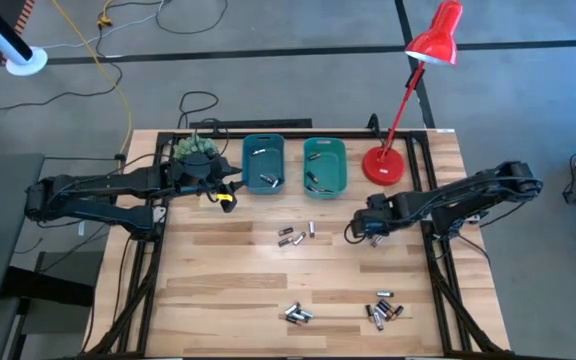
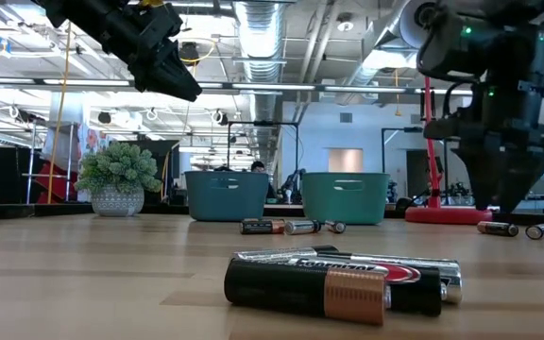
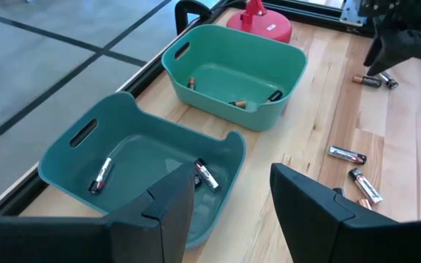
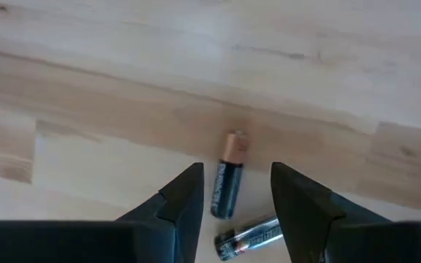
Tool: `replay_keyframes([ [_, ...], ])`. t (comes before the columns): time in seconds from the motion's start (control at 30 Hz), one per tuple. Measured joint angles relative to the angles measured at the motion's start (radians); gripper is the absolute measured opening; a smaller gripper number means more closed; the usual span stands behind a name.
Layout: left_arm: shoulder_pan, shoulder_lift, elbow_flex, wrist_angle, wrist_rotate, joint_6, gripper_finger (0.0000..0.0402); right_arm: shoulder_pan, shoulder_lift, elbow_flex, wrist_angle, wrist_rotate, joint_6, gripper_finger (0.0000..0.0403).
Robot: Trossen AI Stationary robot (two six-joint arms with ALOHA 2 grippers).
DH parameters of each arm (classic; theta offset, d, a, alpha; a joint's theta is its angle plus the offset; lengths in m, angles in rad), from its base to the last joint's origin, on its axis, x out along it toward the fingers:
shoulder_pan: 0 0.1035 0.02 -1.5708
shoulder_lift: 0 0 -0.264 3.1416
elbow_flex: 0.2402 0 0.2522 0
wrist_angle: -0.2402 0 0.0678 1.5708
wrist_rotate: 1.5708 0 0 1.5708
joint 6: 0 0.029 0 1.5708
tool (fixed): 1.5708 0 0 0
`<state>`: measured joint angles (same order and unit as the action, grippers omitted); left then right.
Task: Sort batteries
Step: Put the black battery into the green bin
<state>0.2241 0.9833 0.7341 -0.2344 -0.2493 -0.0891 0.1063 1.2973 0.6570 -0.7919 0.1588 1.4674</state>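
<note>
Taking the red lamp (image 1: 388, 160) at the table's back edge as the landmark: the right gripper (image 1: 372, 232) hangs low over the wooden table (image 1: 228, 280) just in front of the lamp's base, its two fingers (image 4: 185, 197) spread apart and holding nothing. Between them lies a black battery with a copper end (image 4: 226, 175), its long axis running roughly along the line of the fingers, copper end pointing away from the wrist; a silver battery (image 4: 248, 238) lies close by it, set at a slant across that line. To the lamp's left stand two bins, the green bin (image 1: 325, 166) nearest it and the blue bin (image 1: 264, 165) beyond; each holds a few batteries lying flat on its floor. The left gripper (image 1: 224, 194) sits by the blue bin's outer side, raised above the table with its fingers (image 3: 170, 208) parted and empty, looking down into that bin, where one silver cell (image 3: 101, 175) and another (image 3: 205, 175) lie on the floor. A loose group of batteries (image 1: 293, 236) lies in front of the bins at mixed angles, and two more clusters (image 1: 298, 314) (image 1: 382, 310) lie near the table's front edge, well away from the lamp. A potted plant (image 1: 196, 152) stands beyond the blue bin.
</note>
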Motion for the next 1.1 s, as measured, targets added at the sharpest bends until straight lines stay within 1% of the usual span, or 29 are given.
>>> replay_keyframes([
  [0.2, 0.000, 0.000, 0.000, -0.001, 0.000, 0.000, 0.0173, -0.005, 0.000, -0.062, 0.091, -0.029, -0.001, 0.0175],
  [0.47, 0.000, 0.000, 0.000, -0.002, 0.000, 0.000, 0.0173, -0.018, -0.002, -0.113, 0.091, -0.033, 0.016, 0.0175],
  [0.57, 0.000, 0.000, 0.000, -0.002, 0.000, 0.000, 0.0173, -0.033, -0.002, -0.117, 0.078, -0.033, 0.000, 0.0167],
  [0.7, 0.000, 0.000, 0.000, -0.002, 0.000, 0.000, 0.0173, -0.070, -0.002, -0.118, 0.066, -0.039, -0.083, 0.0139],
  [0.87, 0.000, 0.000, 0.000, -0.002, 0.000, -0.001, 0.0173, -0.118, -0.002, -0.118, 0.061, -0.052, -0.180, 0.0079],
  [1.0, 0.000, 0.000, 0.000, -0.002, 0.000, -0.006, 0.0173, -0.140, -0.002, -0.118, 0.066, -0.057, -0.215, 0.0032],
  [1.1, 0.000, 0.000, 0.000, -0.002, 0.000, 0.007, 0.0173, -0.141, -0.002, -0.118, 0.066, -0.055, -0.234, 0.0012],
])
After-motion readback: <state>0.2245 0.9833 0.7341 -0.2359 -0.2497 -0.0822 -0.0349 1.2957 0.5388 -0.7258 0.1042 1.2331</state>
